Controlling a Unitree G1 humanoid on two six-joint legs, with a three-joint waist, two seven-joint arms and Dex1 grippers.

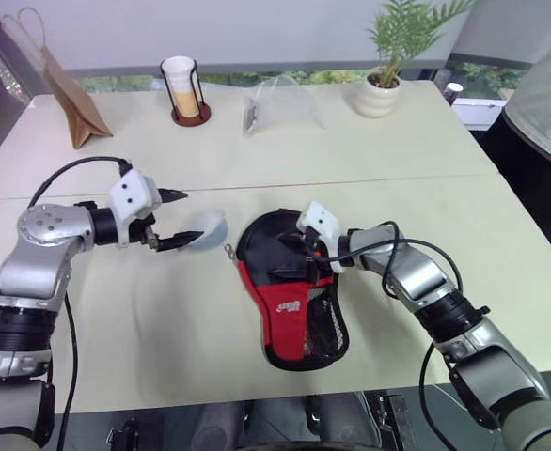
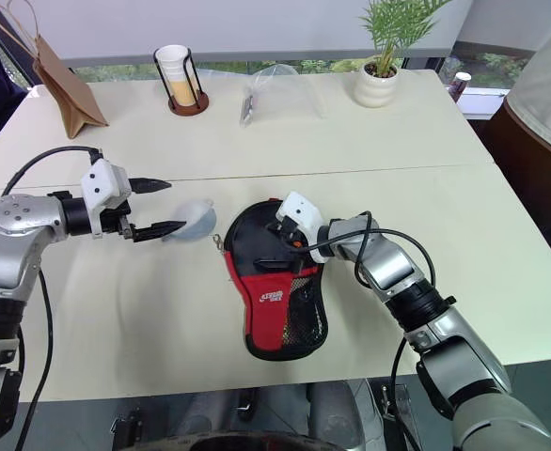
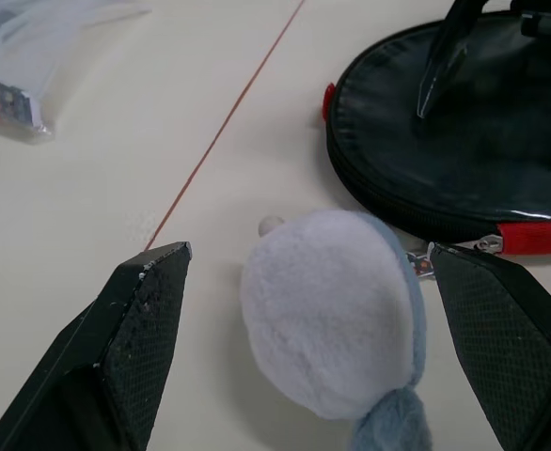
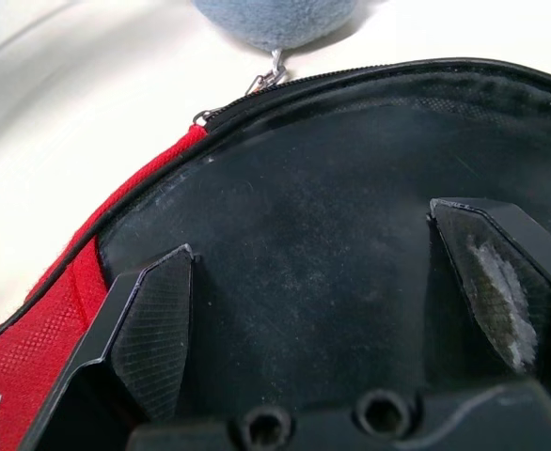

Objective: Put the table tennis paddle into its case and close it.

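- My left gripper (image 1: 174, 222) stands open around the grey ball charm (image 3: 327, 310), one finger on each side, not yet pinching it.
- My right gripper (image 1: 299, 254) is open too, hovering over the case's (image 1: 292, 315) round black end.
- The paddle itself is hidden; I judge it is inside.
- I should pin the case flat, pinch the charm squarely, then pull along the zipper (image 4: 285, 83) rim, not upward.

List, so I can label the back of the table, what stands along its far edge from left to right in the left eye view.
Brown paper bag → paper cup in a black wire holder → clear plastic bag → potted plant in a white pot.
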